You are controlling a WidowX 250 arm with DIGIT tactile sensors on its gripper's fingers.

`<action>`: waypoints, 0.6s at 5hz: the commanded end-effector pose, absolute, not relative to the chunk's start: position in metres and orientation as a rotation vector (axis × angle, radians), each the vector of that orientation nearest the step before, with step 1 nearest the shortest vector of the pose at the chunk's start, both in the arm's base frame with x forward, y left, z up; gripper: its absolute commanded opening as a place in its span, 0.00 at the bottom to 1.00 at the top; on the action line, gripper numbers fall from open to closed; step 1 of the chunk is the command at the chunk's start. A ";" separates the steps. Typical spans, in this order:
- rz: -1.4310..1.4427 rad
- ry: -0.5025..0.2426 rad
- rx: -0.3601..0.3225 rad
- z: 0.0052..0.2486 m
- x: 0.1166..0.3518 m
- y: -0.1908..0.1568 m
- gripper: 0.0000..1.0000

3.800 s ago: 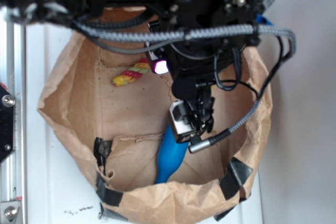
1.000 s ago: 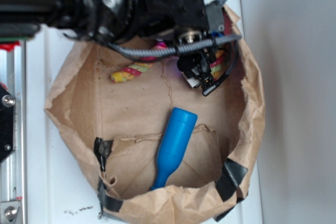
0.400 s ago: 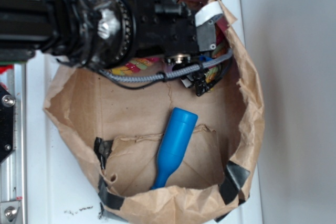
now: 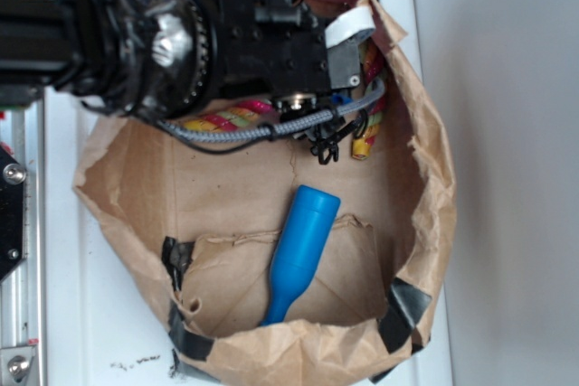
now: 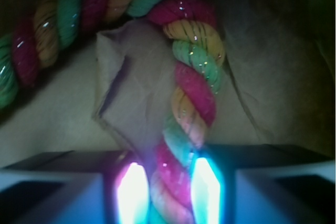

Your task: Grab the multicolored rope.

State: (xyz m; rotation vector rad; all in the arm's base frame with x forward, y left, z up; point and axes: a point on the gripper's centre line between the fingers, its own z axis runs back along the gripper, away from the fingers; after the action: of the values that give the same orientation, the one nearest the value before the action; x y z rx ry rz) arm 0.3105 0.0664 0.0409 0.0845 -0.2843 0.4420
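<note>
Exterior view: the claw is down inside the paper bag, its opening hidden by the arm. The rope shows on both sides of it; the blue bottle lies apart, below.

Wrist view: the fingers stand slightly apart, with the rope running between them.

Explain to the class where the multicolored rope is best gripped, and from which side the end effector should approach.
Grip the multicolored rope on its straight run just past the bend, coming from above with the fingers on either flank. The cord is round and narrow enough to sit between the pads, as in the wrist view, where the end effector already straddles it.
</note>
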 end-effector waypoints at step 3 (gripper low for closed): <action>0.401 -0.350 -0.047 0.109 0.299 0.063 0.00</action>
State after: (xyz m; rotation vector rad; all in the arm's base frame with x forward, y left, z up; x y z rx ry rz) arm 0.2960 0.0549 0.0884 -0.0568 -0.2694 0.4001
